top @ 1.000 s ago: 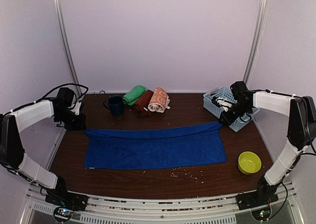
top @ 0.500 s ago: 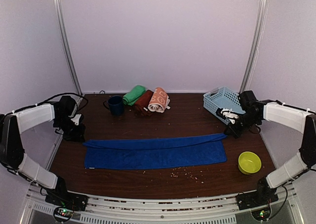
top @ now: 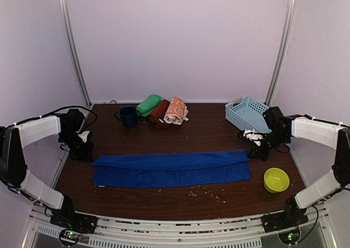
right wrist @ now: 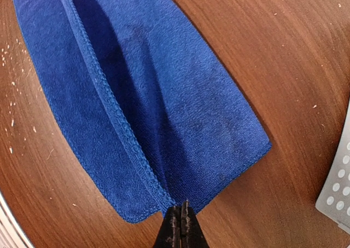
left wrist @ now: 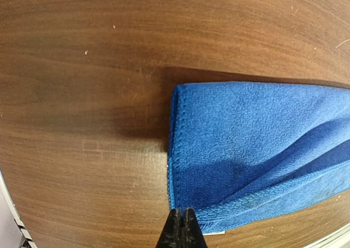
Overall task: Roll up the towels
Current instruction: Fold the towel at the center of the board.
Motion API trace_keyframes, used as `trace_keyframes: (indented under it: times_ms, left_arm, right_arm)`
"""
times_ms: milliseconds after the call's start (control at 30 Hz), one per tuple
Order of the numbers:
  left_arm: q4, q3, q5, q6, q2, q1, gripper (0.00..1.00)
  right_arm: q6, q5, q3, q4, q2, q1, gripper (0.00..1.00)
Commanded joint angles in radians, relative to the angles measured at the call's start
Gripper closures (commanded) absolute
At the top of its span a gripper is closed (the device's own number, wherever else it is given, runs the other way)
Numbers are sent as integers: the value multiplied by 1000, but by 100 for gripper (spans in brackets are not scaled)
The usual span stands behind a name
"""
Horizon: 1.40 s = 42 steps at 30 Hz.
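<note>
A royal blue towel (top: 172,168) lies spread lengthwise across the middle of the table, its far long edge folded toward the front. My left gripper (top: 87,154) is at its left end, shut on the folded layer's corner (left wrist: 182,212). My right gripper (top: 253,152) is at the right end, shut on the matching corner (right wrist: 181,207). The blue cloth (left wrist: 257,144) rises in a soft ridge toward each pair of jaws (right wrist: 142,94). Three rolled towels lie at the back: green (top: 148,104), dark maroon (top: 158,114) and orange printed (top: 176,110).
A navy mug (top: 128,116) stands left of the rolled towels. A pale blue basket (top: 247,111) sits at the back right, its corner showing in the right wrist view (right wrist: 336,188). A yellow-green bowl (top: 276,179) is at the front right. Crumbs (top: 205,191) dot the table in front of the towel.
Both grippers have come toward the front and lower, drawing the towel's far edge over it. The towel now looks narrower front to back.
</note>
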Motion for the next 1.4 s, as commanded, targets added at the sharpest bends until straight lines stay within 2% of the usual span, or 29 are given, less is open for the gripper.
trace_keyframes:
  times_ms: [0, 367, 600, 1367]
  left_arm:
    - [-23, -8, -9, -17, -4, -5, 100]
    - [-65, -8, 10, -25, -26, -6, 100]
    - [-81, -15, 2, -35, -45, -6, 100]
    - [-83, -30, -45, -55, 42, -23, 100]
  right_arm:
    - [-67, 5, -23, -37, -3, 8, 100]
    - [-114, 1, -20, -65, 30, 9, 100]
    - [-161, -14, -9, -114, -10, 9, 100]
    - [-199, 12, -29, -83, 96, 11, 100]
